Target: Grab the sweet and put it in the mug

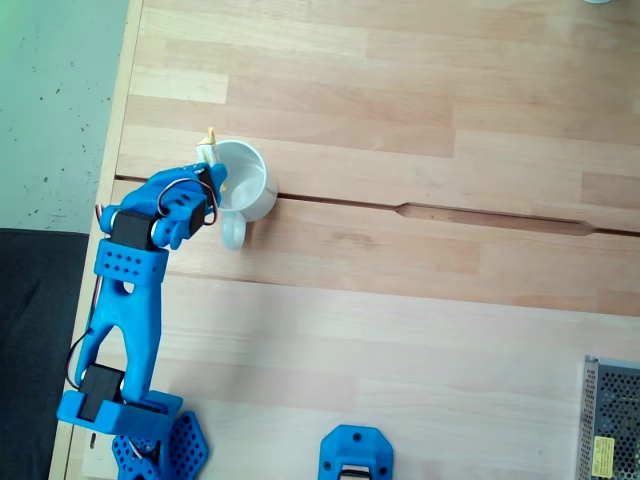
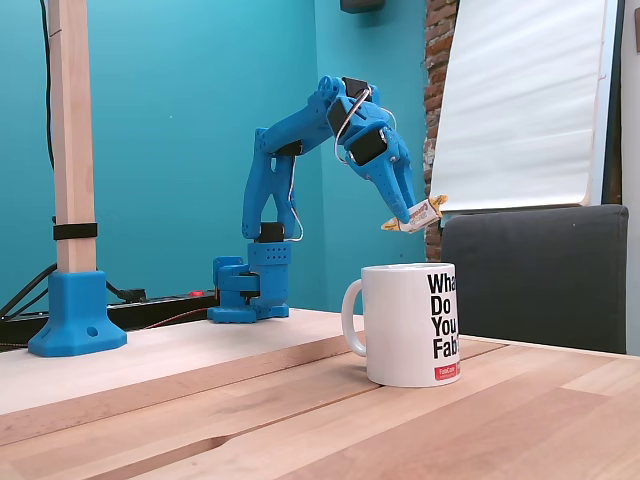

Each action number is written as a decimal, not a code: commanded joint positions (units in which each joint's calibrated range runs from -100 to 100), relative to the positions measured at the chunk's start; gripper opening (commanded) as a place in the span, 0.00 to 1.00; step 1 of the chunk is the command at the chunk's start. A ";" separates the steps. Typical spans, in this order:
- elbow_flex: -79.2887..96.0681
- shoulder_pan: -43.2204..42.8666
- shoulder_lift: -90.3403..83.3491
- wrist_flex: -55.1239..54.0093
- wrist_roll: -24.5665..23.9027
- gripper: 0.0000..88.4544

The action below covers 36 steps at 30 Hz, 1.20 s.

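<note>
The blue two-finger gripper point(image 2: 412, 214) is closed on the small white-wrapped sweet with yellow-orange twisted ends point(image 2: 414, 216), pinching it near its middle so that both ends stick out past the fingertips. In the side-on fixed view the sweet hangs in the air above the rim of the round white ceramic mug with black lettering and a loop handle point(image 2: 415, 325), clear of it and not yet inside. In the top-down fixed view the gripper point(image 1: 210, 165) sits over the left edge of the mug point(image 1: 252, 188), and the sweet point(image 1: 209, 150) appears to lie at or just outside that rim, not over the middle of the opening.

The step in hand looks like the release, and I judge the placing is not quite right yet. The tip should shift towards the centre of the mug's white inside before the fingers part, or the sweet may strike the rim and bounce onto the light wooden table point(image 1: 420, 320). Lowering it nearer the opening first would shorten the fall. The handle, pointing towards the arm's base in the top-down view, must not be nudged.
</note>
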 commanded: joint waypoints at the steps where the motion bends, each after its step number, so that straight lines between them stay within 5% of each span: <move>1: -2.54 0.31 -4.36 -0.23 -0.10 0.06; 14: -2.54 0.31 -4.44 0.02 -0.10 0.27; 19: -2.45 0.31 -5.22 1.06 -0.10 0.22; 25: -2.81 0.46 -10.04 9.21 -0.10 0.00; 36: -1.92 1.54 -20.79 21.87 0.68 0.00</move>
